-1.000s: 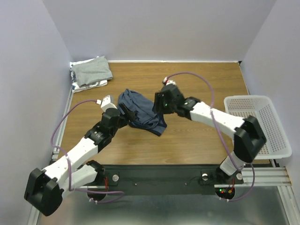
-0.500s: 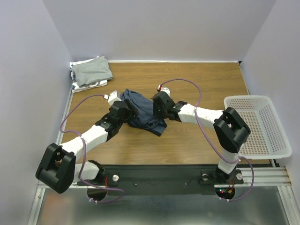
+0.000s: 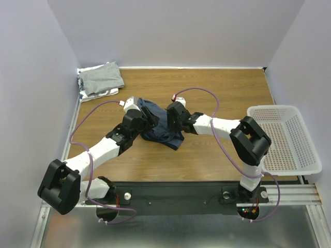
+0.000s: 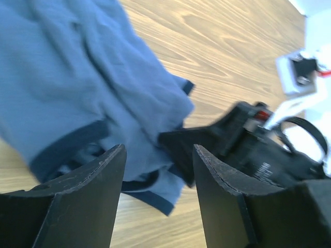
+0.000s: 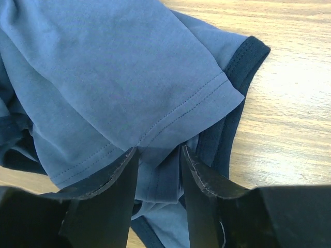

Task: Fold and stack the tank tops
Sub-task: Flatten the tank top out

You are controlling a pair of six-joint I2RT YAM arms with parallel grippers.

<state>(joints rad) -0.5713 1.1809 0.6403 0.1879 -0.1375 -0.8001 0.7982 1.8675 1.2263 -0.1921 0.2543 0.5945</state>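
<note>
You have three tank tops on the table [image 3: 222, 88], one basket and two claws. The slate-blue top [image 3: 164, 133] lies crumpled near the middle. The grey top [image 3: 102, 77] sits folded in the far left corner, on the black-and-white patterned top [image 3: 84, 92], which shows only at its edges. The white mesh basket [image 3: 274, 107] stands at the right edge, well apart from all three tops.

Both claws are at the blue top, the right one down and the left one held well above it, one on each side of it. Your left claw [image 4: 159, 150] has its fingers fairly wide apart, with the cloth and its dark trim seen through the gap and beyond it to the far left. Your right claw [image 5: 158, 150] has only a narrow gap, and the stitched hem of the blue top runs right down into it. The cloth spreads to the far side of those tips, with a dark-trimmed edge just to their right.
</note>
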